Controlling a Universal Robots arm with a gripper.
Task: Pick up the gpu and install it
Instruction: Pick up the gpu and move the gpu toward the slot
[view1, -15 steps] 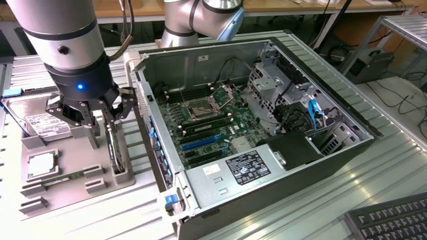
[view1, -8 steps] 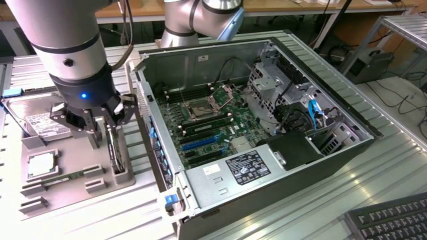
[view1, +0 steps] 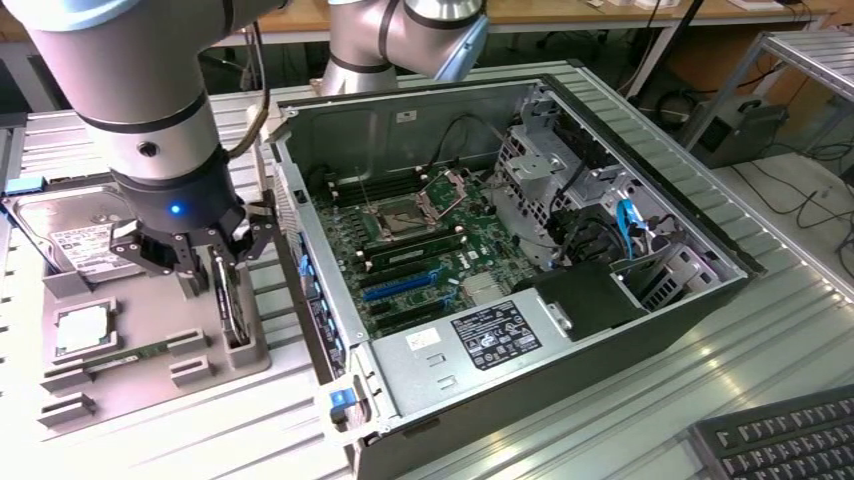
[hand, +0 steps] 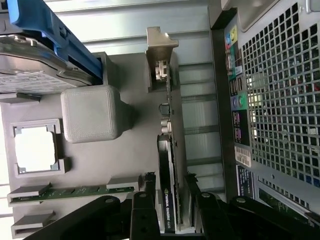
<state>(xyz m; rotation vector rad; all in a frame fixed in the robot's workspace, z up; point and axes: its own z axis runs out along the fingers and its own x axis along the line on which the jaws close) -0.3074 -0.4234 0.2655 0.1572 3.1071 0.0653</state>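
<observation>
- The grey moulded plastic holder tray (view1: 150, 318) lies on the slatted metal table (view1: 747, 340) and serves as the landmark here.
- The gpu (hand: 166, 150), a thin dark card with a silvery-tan metal bracket at one end, stands on its long edge in a slot along the side of the tray nearest the computer.
- Its bracket end points away from the arm, and the dark end with the printed label sits under the pincer.
- The black two-fingered gripper (hand: 170, 176) hangs over that same side of the tray, on the silver-and-grey arm.
- Its jaws are part open, with one finger on each side of the card's labelled end. They are not closed on the card, and a narrow gap shows on both sides.
- The card is seated in its slot, not lifted.
- A boxy silver hard drive (view1: 80, 245) with a white label and a blue plastic rail rests at the tray's far corner from the card.
- A square silver processor chip (view1: 80, 330) sits in a framed pocket at the side of the tray away from the card.
- A narrow green memory stick (view1: 134, 355) lies in a groove on the tray beyond the chip.
- A rounded grey block (hand: 92, 112) rises from the tray between the drive and the card.
- The open black computer case (view1: 561, 400) lies just beside the tray's card side, its green motherboard (view1: 427, 250) facing up.
- A blue expansion slot (view1: 400, 285) shows on that board.
</observation>
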